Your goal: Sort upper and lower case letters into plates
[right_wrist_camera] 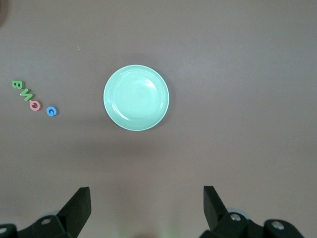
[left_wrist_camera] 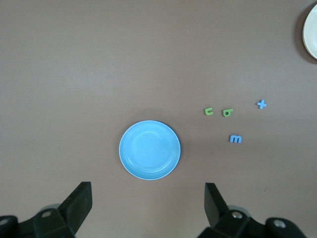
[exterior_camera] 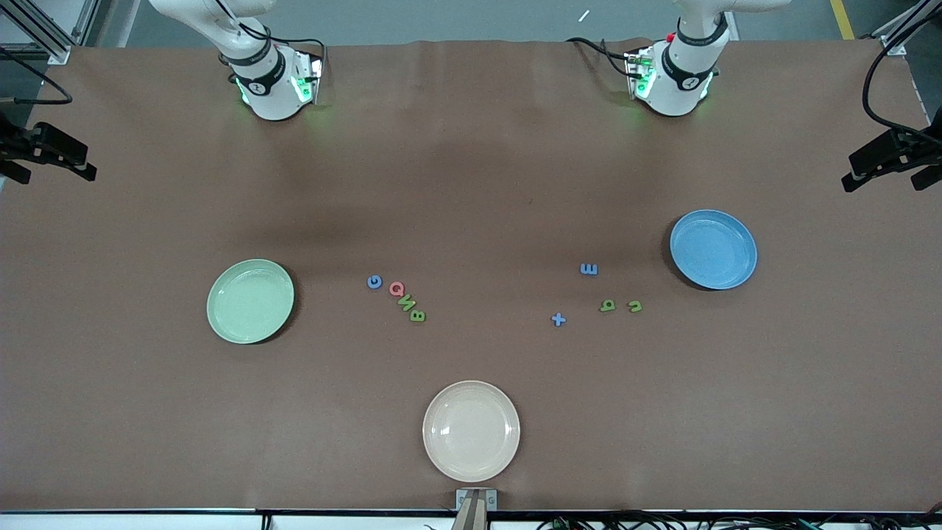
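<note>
Nothing sorted yet; all eight letters lie on the brown table (exterior_camera: 471,162).

Landmark: cream plate (exterior_camera: 471,430), nearest the front camera. Green plate (exterior_camera: 250,300) off toward the right arm's end, blue plate (exterior_camera: 713,249) toward the left arm's end.

Left gripper (left_wrist_camera: 148,206) high over the blue plate, right gripper (right_wrist_camera: 147,206) over the green plate; both spread wide, empty.

Capitals G (exterior_camera: 374,281), Q (exterior_camera: 397,288), M (exterior_camera: 406,302), B (exterior_camera: 417,316): tight diagonal row, long axis slanting toward the cream plate. Best to start at end piece G, descend straight, pinch across flat edges.

Lowercase m (exterior_camera: 589,269), green pair (exterior_camera: 620,305), blue cross-shaped piece (exterior_camera: 558,319): loose, well apart.
</note>
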{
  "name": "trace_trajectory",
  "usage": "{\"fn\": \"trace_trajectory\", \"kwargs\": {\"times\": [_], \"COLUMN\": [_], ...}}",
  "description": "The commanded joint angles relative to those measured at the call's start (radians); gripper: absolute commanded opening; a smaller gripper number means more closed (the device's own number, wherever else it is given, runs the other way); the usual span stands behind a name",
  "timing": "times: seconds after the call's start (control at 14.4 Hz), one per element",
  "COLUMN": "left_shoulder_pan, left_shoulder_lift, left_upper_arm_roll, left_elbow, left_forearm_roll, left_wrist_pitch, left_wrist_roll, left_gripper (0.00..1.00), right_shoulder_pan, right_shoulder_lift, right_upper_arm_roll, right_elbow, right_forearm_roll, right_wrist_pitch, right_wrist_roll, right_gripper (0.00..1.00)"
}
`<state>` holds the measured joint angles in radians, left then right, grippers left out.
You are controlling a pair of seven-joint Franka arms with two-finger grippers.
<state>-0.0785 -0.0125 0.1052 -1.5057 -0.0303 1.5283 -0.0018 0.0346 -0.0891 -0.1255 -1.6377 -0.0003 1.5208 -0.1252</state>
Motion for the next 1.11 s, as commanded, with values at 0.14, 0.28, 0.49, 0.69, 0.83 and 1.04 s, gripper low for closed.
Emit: {"fn": "trace_trajectory", "kwargs": {"times": [0.14, 0.28, 0.49, 0.69, 0.83, 1.04], "left_shoulder_pan": [-0.003, 0.0, 0.002, 0.0, -0.009, -0.039], "left_shoulder_lift": [-0.009, -0.009, -0.003, 0.043, 0.097, 0.167], "left_upper_arm_roll": [-0.006, -0.004, 0.001, 0.001, -0.002, -0.021], "left_elbow": [-0.001, -0.001, -0.001, -0.004, -0.013, -0.054], "left_forearm_roll": [0.013, 0.009, -0.005, -0.013, -0.028, -0.04], "left_wrist_pitch": [-0.005, -0.005, -0.007, -0.005, 0.001, 0.07], "left_wrist_roll": [0.002, 0.002, -0.003, -0.004, -0.006, -0.068], "left_gripper": [1.0, 1.0, 1.0, 1.0, 1.0, 1.0], "right_shoulder_pan": [0.002, 0.002, 0.002, 0.001, 0.001, -0.005], "right_shoulder_lift": [-0.014, -0.014, -0.014, -0.011, -0.008, 0.012], "right_upper_arm_roll": [0.0, -0.002, 0.0, -0.002, -0.002, -0.003], "right_elbow": [-0.017, -0.017, -0.016, -0.005, 0.004, 0.024], "right_forearm_roll": [-0.006, -0.006, -0.006, -0.006, -0.006, -0.007], "right_wrist_pitch": [0.002, 0.002, 0.002, -0.002, -0.002, -0.002], "right_wrist_roll": [-0.004, -0.004, -0.004, 0.006, 0.004, 0.006], "right_gripper": [1.0, 1.0, 1.0, 1.0, 1.0, 1.0]}}
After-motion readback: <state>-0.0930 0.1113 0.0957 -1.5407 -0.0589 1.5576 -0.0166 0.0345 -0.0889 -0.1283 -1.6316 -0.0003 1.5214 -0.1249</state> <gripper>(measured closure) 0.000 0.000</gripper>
